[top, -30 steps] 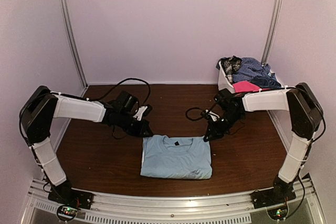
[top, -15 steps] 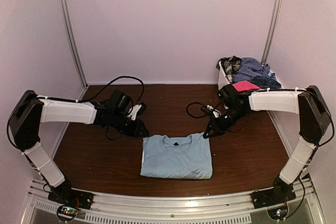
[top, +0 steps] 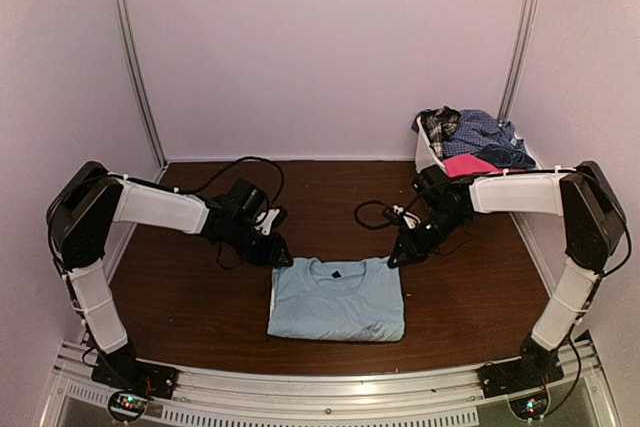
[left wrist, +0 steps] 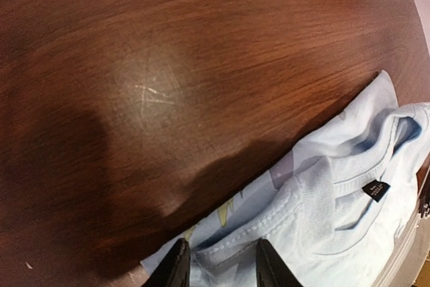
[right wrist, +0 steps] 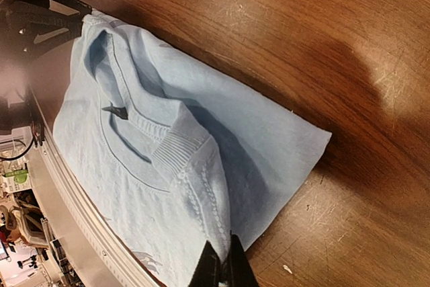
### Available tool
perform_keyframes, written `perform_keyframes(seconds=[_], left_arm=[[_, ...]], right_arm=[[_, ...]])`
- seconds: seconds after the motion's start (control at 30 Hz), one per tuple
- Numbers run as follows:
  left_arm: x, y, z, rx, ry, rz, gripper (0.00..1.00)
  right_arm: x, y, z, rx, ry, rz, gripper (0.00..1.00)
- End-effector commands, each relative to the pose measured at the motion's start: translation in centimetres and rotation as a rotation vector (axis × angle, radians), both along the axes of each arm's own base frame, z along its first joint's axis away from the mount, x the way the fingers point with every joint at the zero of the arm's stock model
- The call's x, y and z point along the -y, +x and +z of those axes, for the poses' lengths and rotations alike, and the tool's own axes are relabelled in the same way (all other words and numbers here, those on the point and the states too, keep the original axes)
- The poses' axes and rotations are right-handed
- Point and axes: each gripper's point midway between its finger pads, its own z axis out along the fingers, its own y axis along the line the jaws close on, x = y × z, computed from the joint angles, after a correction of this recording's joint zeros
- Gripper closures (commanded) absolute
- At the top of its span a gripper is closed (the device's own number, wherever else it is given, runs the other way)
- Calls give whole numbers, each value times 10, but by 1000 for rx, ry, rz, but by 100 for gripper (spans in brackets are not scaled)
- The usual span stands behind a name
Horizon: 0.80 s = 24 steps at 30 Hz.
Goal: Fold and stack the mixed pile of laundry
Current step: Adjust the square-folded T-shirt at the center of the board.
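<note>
T-shirt (top: 336, 299), light blue, lies folded flat on the table (top: 190, 292). Well beyond its far right corner, the other laundry (top: 478, 139) is heaped in the basket (top: 428, 159). At its far left corner the left gripper (left wrist: 222, 268) stands narrowly parted, with cloth between the fingers. At its far right corner the right gripper (right wrist: 223, 265) pinches the edge.

Pale lilac walls (top: 320, 47); dark wood tabletop (top: 200, 297) (scratched, glossy); metal corner rails (top: 135, 57).

Both our arms stretch inward, wrists low; our left pincer (left wrist: 220, 253) has its fingers slightly apart, our right pincer (right wrist: 224, 257) is pinched closed.
</note>
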Motion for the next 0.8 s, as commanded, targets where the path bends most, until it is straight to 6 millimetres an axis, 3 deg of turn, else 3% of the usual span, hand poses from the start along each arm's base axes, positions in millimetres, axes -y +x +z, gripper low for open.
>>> perform_keyframes(seconds=[0.0,0.1,0.4,0.63,0.77], left_arm=[[11,6,1,13,-16,4,63],[12,5,-2,9,-5,-1,64],[19,6,33,84,-46,-31,100],[-1,-9,60,134,-39,-22,100],[-15,-18,65,151,-25,0,100]], right_arm=[[0,3,-5,5,-16,-2,100],[-1,4,-7,2,-16,-1,100],[0,4,0,10,-14,4,100],[-6,3,29,70,57,26,100],[-14,7,45,109,104,46,100]])
